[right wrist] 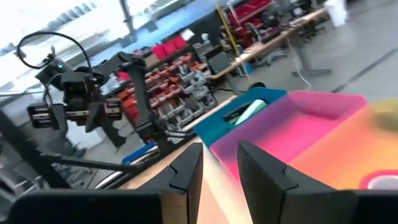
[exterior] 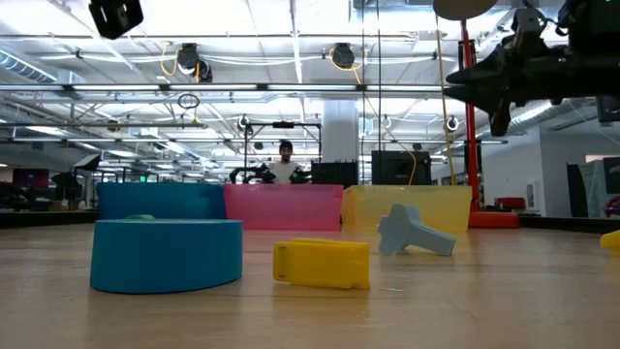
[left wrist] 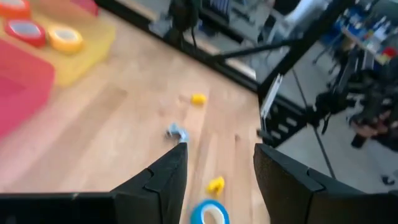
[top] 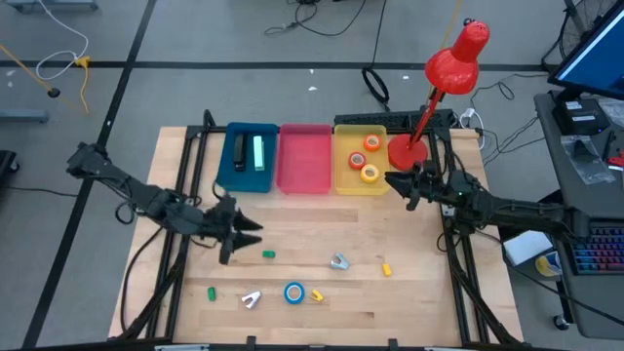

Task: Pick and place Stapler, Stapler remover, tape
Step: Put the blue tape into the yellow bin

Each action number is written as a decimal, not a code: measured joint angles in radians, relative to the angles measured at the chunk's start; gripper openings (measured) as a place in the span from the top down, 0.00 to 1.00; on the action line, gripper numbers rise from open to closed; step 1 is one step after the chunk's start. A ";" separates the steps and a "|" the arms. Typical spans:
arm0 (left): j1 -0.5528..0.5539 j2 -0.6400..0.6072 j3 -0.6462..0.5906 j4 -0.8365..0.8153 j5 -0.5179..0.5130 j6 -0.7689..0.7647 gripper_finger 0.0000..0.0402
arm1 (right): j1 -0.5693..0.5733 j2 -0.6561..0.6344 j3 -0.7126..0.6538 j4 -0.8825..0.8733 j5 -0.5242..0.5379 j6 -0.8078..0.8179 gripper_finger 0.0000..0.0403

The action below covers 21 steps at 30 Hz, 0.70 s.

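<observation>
The left gripper (top: 246, 232) hovers with jaws apart and empty over the worktop (top: 409, 292); the right gripper (top: 398, 188), also apart and empty, hangs beside the yellow bin (top: 343, 175). The blue tape roll (top: 294, 292) lies near the front edge; a careless descent could knock the small yellow piece (top: 317, 294) just beside it.

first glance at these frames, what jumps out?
The red desk lamp standing at the table's far right corner, above the right gripper. Next, the row of blue, pink and yellow bins along the far edge. Then small items scattered near the front, notably the blue tape roll.
</observation>
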 joint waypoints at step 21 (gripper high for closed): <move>-0.077 0.463 0.253 -0.138 0.177 -0.255 0.54 | 0.000 -0.193 0.000 -0.135 -0.119 -0.013 0.84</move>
